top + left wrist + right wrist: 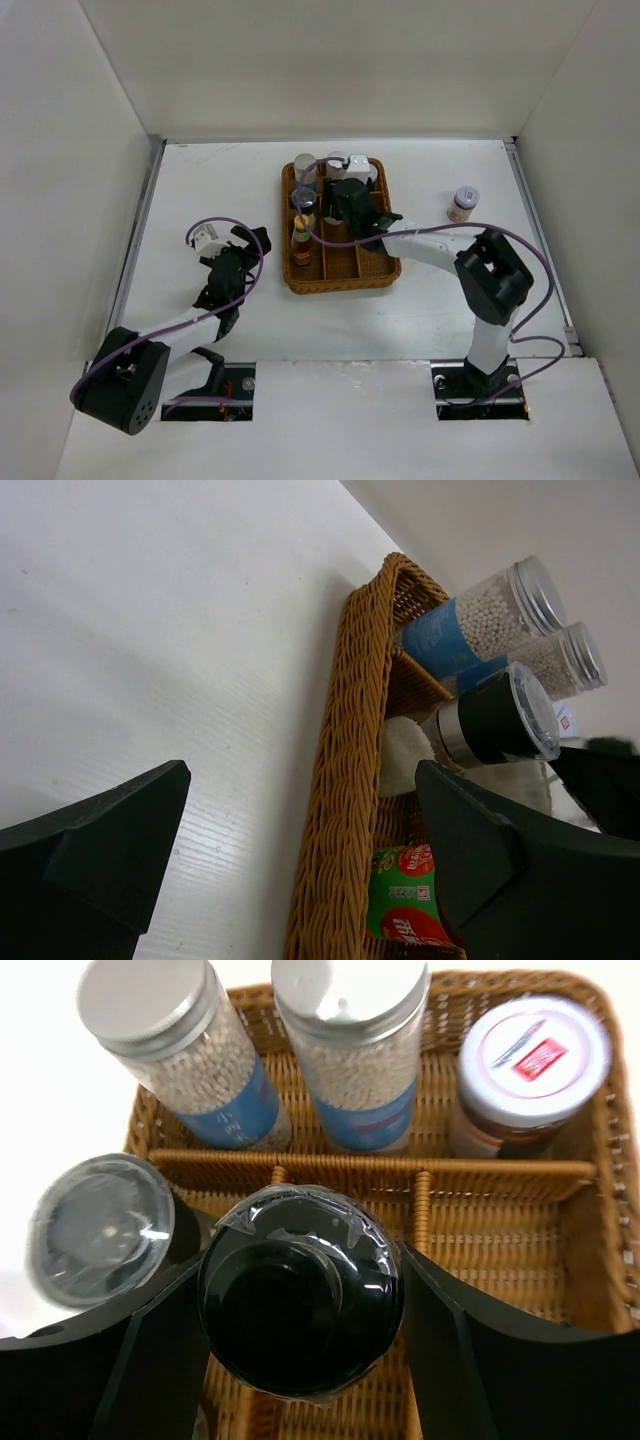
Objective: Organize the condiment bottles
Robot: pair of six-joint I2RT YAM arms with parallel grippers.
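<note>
My right gripper (300,1305) is shut on the black-capped bottle (300,1300), holding it by the cap over the middle row of the wicker tray (600,1260). Two silver-capped shakers (180,1050) (350,1040) and a white-capped jar (530,1070) stand in the tray's back row. A clear-capped black grinder (100,1230) stands just left of the held bottle. The red sauce bottle (301,245) stands in the tray's left column and shows in the left wrist view (405,900). My left gripper (235,245) is open and empty over the table, left of the tray.
One small white-capped jar (463,204) stands alone on the table right of the tray (340,288). White walls close in the table on the left, back and right. In the left wrist view the tray's woven wall (350,810) is close in front.
</note>
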